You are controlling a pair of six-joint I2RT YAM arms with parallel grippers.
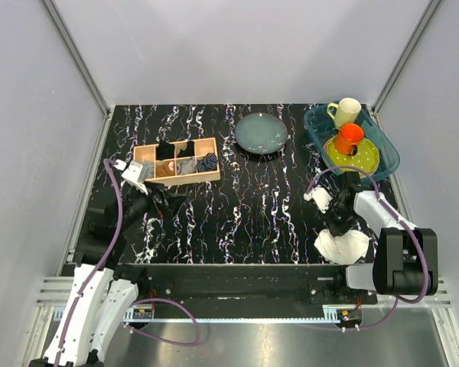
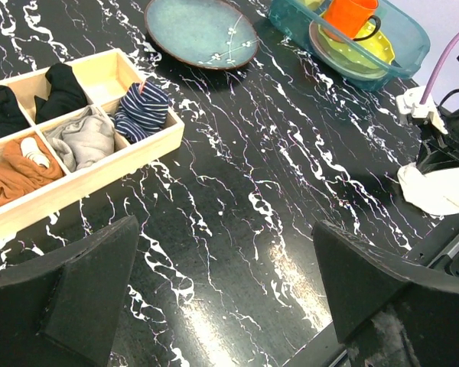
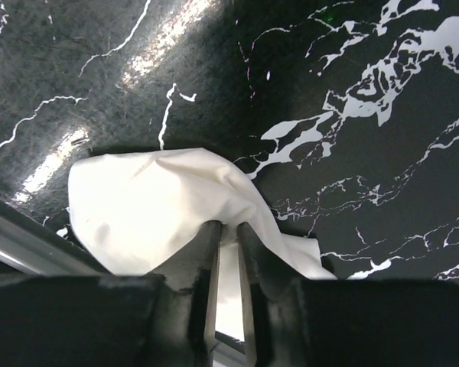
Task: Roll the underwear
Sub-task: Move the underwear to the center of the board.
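Note:
The white underwear (image 1: 343, 246) lies bunched at the near right edge of the black marbled table (image 1: 245, 206). It also shows in the left wrist view (image 2: 436, 189) and in the right wrist view (image 3: 149, 206). My right gripper (image 3: 228, 228) is shut on a fold of the underwear, pinching it just above the table; from above it shows at the cloth's far edge (image 1: 340, 227). My left gripper (image 2: 226, 287) is open and empty over bare table at the near left, by the wooden box (image 1: 176, 162).
The wooden box (image 2: 99, 164) holds several dark, grey, orange and striped cloth rolls. A dark round plate (image 1: 262, 133) sits at the back centre. A teal tray (image 1: 388, 149) at the back right holds a yellow plate, an orange cup and a cream mug.

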